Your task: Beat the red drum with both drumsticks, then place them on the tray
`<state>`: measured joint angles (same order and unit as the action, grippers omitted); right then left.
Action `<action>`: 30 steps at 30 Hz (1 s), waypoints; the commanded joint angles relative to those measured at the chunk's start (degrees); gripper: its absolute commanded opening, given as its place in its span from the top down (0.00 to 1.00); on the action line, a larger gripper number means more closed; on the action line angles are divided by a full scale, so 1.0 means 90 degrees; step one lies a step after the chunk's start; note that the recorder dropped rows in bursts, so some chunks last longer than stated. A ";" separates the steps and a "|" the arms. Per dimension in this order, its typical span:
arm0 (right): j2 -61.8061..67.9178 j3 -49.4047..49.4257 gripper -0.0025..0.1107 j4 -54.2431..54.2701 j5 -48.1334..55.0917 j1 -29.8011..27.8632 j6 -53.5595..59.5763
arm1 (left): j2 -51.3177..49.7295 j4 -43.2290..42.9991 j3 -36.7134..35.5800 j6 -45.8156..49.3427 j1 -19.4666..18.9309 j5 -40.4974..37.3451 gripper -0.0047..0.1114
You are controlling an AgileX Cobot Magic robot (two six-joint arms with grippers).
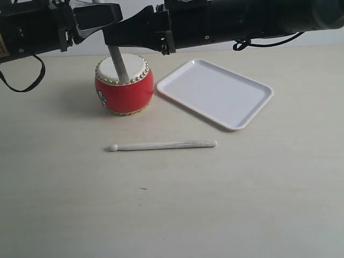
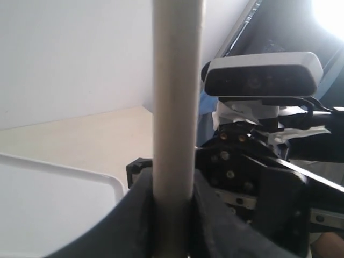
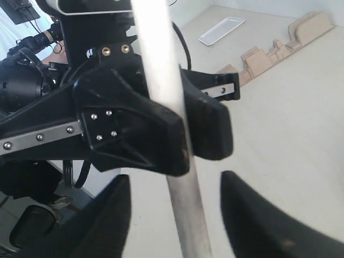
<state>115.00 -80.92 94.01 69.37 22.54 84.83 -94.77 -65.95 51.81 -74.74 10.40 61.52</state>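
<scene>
The red drum [image 1: 124, 83] stands upright on the table, left of the white tray [image 1: 216, 92]. One drumstick [image 1: 119, 65] points steeply down and its lower end hangs in the air. My left gripper [image 1: 105, 19] is shut on this drumstick [image 2: 173, 107], jaws tight against both its sides [image 2: 172, 199]. My right gripper [image 1: 115, 37] stands open around the same drumstick [image 3: 185, 215], with a gap on each side [image 3: 174, 180]. The other drumstick [image 1: 164, 144] lies flat on the table in front of the drum, rounded tip to the left. The tray is empty.
Both black arms crowd together above and behind the drum. The right arm's wrist camera [image 2: 263, 75] sits close beside the left gripper. A black cable [image 1: 24, 80] loops down at the far left. The tray's corner [image 2: 80, 173] shows beside the left gripper.
</scene>
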 commanded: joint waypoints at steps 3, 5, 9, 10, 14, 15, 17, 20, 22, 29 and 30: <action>-0.0043 -0.0003 0.30 -0.0331 0.0066 -0.0116 0.0125 | 0.0134 -0.0329 0.0033 -0.0277 -0.0413 0.0016 0.96; -0.0057 -0.0017 0.31 -0.0482 0.0066 -0.0216 0.0235 | 0.0243 -0.0567 0.0033 -0.0419 -0.0577 0.0016 0.96; -0.0197 -0.0017 0.31 -0.1307 -0.0206 -0.0377 0.0359 | 0.0560 -0.1314 0.0111 -0.0878 -0.0849 -0.0285 0.96; -0.0257 -0.0017 0.31 -0.1753 -0.0557 -0.0377 0.0383 | 0.0651 -0.1781 0.0220 -0.1231 -0.0884 -0.0582 0.96; -0.0352 -0.0017 0.38 -0.3726 -0.2002 -0.0215 -0.0169 | 0.0888 -0.3345 0.0584 -0.2492 -0.0809 -0.1486 0.96; -0.0352 -0.0017 0.41 -0.4251 -0.2350 -0.0139 -0.0505 | 0.0906 -0.3666 0.0621 -0.2705 -0.0778 -0.1629 0.96; -0.0352 -0.0017 0.42 -0.5282 -0.2774 0.0029 -0.1137 | 0.0917 -0.3778 0.0651 -0.2835 -0.0776 -0.1812 0.96; -0.0352 -0.0017 0.42 -0.6770 -0.2901 0.0299 -0.1809 | 0.0917 -0.3778 0.0623 -0.2835 -0.0776 -0.2150 0.96; -0.0352 -0.0017 0.42 -0.7602 -0.2795 0.0491 -0.2192 | 0.0917 -0.3778 0.0594 -0.2725 -0.0776 -0.2350 0.96; -0.0352 -0.0017 0.43 -0.9375 -0.2273 0.1128 -0.3493 | 0.0917 -0.3778 0.0489 -0.2510 -0.0776 -0.3376 0.96; -0.0352 -0.0017 0.43 -0.9385 -0.2273 0.1154 -0.3493 | 0.0922 -0.3778 0.0456 -0.2488 -0.0776 -0.3648 0.96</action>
<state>112.38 -80.92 12.42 48.27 31.89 55.81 -86.91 -100.30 56.63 -98.12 3.03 34.62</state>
